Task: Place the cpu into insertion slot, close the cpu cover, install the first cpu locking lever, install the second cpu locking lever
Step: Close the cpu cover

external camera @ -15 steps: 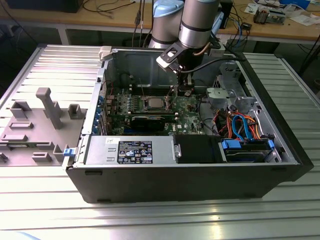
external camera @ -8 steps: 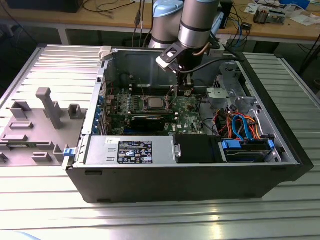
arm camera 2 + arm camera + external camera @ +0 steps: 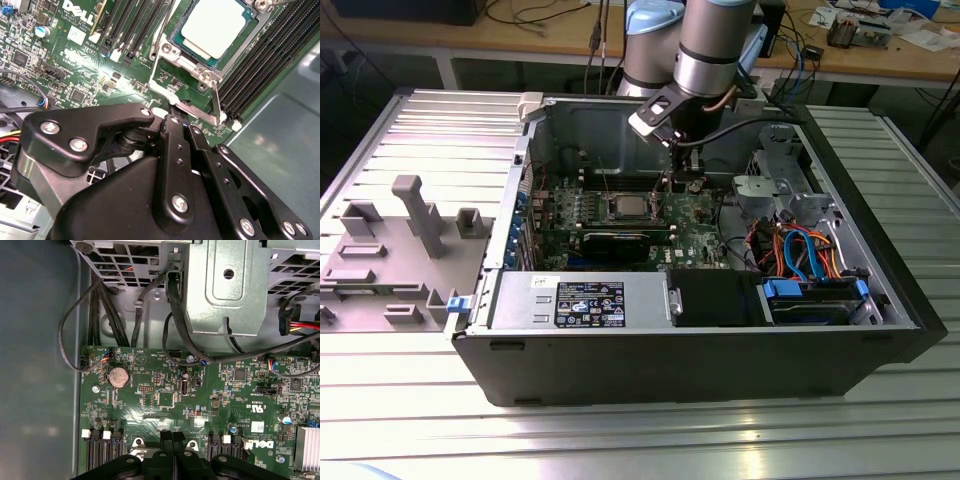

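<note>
Exterior view: an open case lies on a ribbed metal surface, with a grey tray at the exterior view's left. The arm reaches down into the case and hides part of the board; its end effector hangs low just beside the cpu, too small here to judge its grip. Second wrist view: the black end effector blocks the near half. Beyond it the cpu, cut off at the frame edge, sits flat in the slot, with the silver cover standing open at its near side. The fingers are pressed together, tips close to the raised cover's edge; contact is unclear. First wrist view: the closed fingertips of the end effector hover over the green board, nothing between them; black cables trail above.
</note>
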`<state>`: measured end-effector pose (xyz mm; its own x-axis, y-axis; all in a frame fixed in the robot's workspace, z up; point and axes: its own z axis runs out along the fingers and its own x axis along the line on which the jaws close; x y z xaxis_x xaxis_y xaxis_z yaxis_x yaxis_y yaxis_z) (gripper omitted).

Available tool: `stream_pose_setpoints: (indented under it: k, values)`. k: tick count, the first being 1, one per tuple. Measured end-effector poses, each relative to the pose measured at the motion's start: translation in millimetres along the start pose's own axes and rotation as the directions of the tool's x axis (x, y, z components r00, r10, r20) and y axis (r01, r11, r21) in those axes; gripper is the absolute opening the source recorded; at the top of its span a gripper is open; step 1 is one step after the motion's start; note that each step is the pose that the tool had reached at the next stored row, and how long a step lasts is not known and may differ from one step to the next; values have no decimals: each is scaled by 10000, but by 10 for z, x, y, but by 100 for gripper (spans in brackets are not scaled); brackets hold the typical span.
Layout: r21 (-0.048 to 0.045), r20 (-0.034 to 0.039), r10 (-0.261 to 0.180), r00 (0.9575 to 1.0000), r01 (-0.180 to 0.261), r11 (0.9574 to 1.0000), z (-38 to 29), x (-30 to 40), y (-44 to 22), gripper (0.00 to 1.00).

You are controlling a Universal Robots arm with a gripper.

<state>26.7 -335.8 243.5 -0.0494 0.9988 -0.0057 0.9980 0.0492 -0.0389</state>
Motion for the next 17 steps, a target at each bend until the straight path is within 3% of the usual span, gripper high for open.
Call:
stream_pose_setpoints:
  k: [17]
  values:
    - [0,0,-2,10000,2,10000,3,3,-68,11]
